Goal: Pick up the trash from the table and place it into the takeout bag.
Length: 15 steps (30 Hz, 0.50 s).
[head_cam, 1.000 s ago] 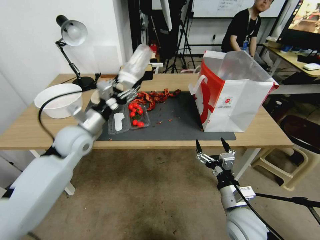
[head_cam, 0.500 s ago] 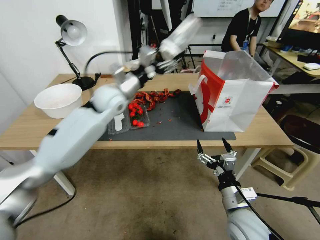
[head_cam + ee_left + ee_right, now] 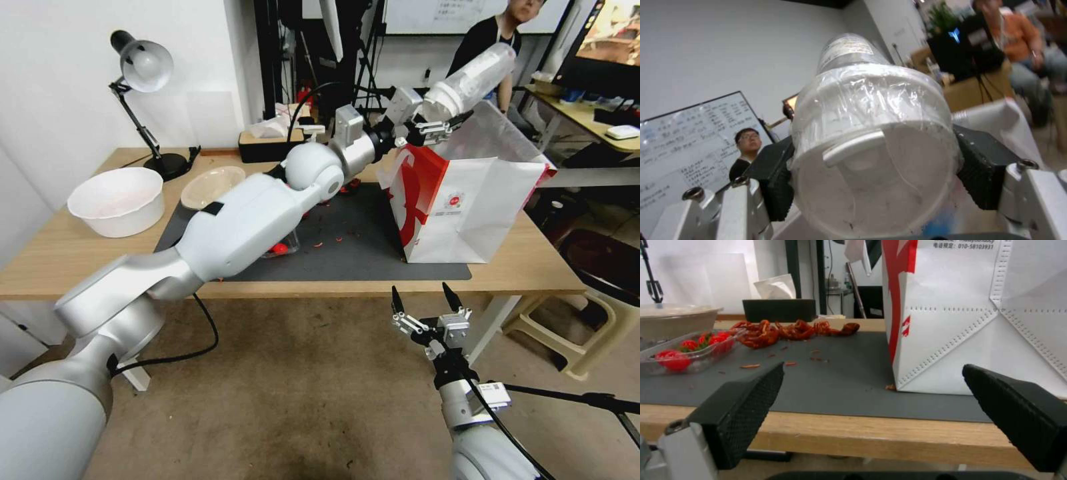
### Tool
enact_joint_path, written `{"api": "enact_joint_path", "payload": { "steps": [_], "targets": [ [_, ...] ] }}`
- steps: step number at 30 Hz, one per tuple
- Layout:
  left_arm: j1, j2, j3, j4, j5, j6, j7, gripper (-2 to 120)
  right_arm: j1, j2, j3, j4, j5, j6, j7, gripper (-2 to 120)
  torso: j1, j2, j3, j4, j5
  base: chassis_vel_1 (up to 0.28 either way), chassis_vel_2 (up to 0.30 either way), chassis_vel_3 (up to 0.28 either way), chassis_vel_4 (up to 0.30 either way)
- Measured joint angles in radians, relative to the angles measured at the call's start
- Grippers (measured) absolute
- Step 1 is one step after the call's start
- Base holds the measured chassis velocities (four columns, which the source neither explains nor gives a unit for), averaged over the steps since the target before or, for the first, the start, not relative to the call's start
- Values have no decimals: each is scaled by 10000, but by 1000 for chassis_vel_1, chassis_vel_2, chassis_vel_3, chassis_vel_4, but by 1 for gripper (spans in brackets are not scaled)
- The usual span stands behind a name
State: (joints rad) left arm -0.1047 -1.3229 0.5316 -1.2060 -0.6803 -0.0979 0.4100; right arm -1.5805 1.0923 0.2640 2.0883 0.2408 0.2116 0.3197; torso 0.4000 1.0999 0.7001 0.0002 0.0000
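Note:
My left gripper [image 3: 440, 120] is shut on a clear plastic tumbler [image 3: 470, 77], held tilted just above the open mouth of the white-and-red takeout bag [image 3: 467, 207]. The left wrist view has the tumbler [image 3: 871, 140] squeezed between two black pads [image 3: 773, 180]. The bag stands at the right end of the dark mat [image 3: 360, 247] on the light-wood table [image 3: 67, 260]. Red scraps [image 3: 791, 330] and a clear tray of small red fruit [image 3: 684, 350] lie on the mat. A beige bowl [image 3: 212, 187] sits behind the arm. My right gripper [image 3: 425, 300] is held open in front of the table's front edge.
A white bowl [image 3: 119, 200] and a desk lamp [image 3: 143, 67] stand at the table's left end. A dark tissue box [image 3: 267, 140] sits at the back edge. A beige plastic stool [image 3: 573, 333] stands on the floor to the right.
My left arm has swung right and up with the tumbler, from over the left of the mat to over the bag's mouth. The right arm has stayed put.

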Motion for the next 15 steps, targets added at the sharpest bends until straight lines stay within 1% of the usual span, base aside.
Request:
{"api": "enact_joint_path", "payload": {
  "steps": [1,3,4,6,7,9,10,13,14,15],
  "targets": [
    [0,0,0,0,0,0,0,71,0,0,0,0,0,0,0,100,0,0,0,0,0,0,0,0,0],
    [-269,-9,48,349,706,-161,372,71,19,-35,26,-19,32,9,-5,100,0,1,-1,1,0,0,0,0,0],
    [-269,-9,48,349,706,-161,372,71,19,-35,26,-19,32,9,-5,100,0,1,-1,1,0,0,0,0,0],
    [-461,-65,46,564,1490,-327,614,71,35,-36,28,-22,48,14,-7,100,0,0,0,0,0,0,0,0,0],
    [-516,-88,36,607,1701,-369,690,71,38,-33,28,-22,53,15,-8,100,0,0,0,-1,-1,0,0,0,0],
    [-529,-93,32,617,1749,-377,711,71,39,-32,28,-22,55,15,-8,100,0,0,0,-1,0,0,0,0,0],
    [-631,-136,8,687,2053,-419,902,71,44,-25,27,-26,58,20,-12,100,0,0,-1,-1,0,0,0,0,0],
    [-828,-186,37,763,2335,-458,1391,71,54,-16,25,-35,73,29,-22,100,0,0,-1,-1,0,0,0,0,0],
    [-828,-186,37,763,2335,-458,1391,71,54,-16,25,-35,73,29,-22,100,0,0,-1,-1,0,0,0,0,0],
    [-846,-189,42,760,2393,-458,1492,74,59,-17,25,-36,79,30,-22,100,0,1,-1,-2,0,0,0,0,0]
  ]
}}
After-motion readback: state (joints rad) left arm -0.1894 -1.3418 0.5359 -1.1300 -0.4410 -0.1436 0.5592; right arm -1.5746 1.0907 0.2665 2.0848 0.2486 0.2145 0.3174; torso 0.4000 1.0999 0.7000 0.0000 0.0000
